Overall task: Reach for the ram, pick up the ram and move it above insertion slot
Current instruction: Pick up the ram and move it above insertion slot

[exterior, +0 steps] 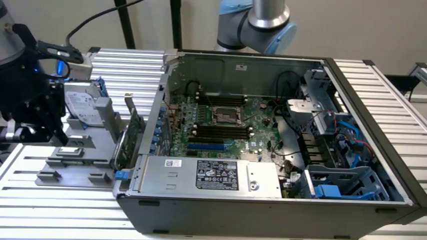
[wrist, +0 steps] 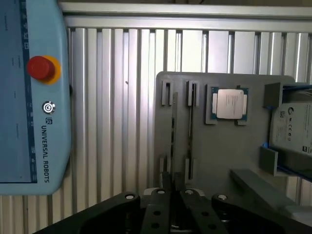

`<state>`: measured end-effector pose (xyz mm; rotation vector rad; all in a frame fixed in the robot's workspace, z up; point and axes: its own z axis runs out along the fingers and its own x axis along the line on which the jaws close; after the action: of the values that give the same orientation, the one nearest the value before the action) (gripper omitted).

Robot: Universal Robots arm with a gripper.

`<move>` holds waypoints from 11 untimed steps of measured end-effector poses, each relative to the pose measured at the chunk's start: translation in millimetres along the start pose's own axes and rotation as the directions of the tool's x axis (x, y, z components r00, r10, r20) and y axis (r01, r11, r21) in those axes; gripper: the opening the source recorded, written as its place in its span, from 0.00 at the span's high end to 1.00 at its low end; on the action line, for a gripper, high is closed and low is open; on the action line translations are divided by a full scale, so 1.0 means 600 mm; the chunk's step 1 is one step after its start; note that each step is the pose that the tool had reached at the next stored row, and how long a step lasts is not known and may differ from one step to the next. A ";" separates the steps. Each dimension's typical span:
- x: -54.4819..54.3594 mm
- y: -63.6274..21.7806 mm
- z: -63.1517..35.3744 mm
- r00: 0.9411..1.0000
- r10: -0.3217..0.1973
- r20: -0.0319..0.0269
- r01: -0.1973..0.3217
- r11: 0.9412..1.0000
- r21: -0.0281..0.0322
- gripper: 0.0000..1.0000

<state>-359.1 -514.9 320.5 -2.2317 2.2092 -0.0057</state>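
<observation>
The ram [wrist: 174, 131] is a thin green stick seen edge-on, held above a slotted grey holder plate [wrist: 219, 151]. My gripper [wrist: 174, 179] grips the near end of the stick, in line with it. Its black fingers [wrist: 167, 181] are almost together, with the stick between them. In the exterior view the gripper [exterior: 30, 132] hangs over the holder plate [exterior: 73, 165] at that view's left, outside the computer case. The black insertion slots [exterior: 220, 132] lie on the motherboard inside the open case.
A processor chip [wrist: 229, 103] and a hard drive [wrist: 292, 129] share the holder plate. A blue teach pendant [wrist: 34, 97] with a red button lies on the slatted table. A taller green expansion card [exterior: 133, 132] stands beside the case wall [exterior: 267, 210].
</observation>
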 end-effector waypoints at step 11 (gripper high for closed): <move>0.001 -0.046 -0.083 1.000 -0.008 0.000 0.008 1.000 -0.001 0.86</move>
<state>-331.7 -514.9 370.6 -2.2407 2.2007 -0.0039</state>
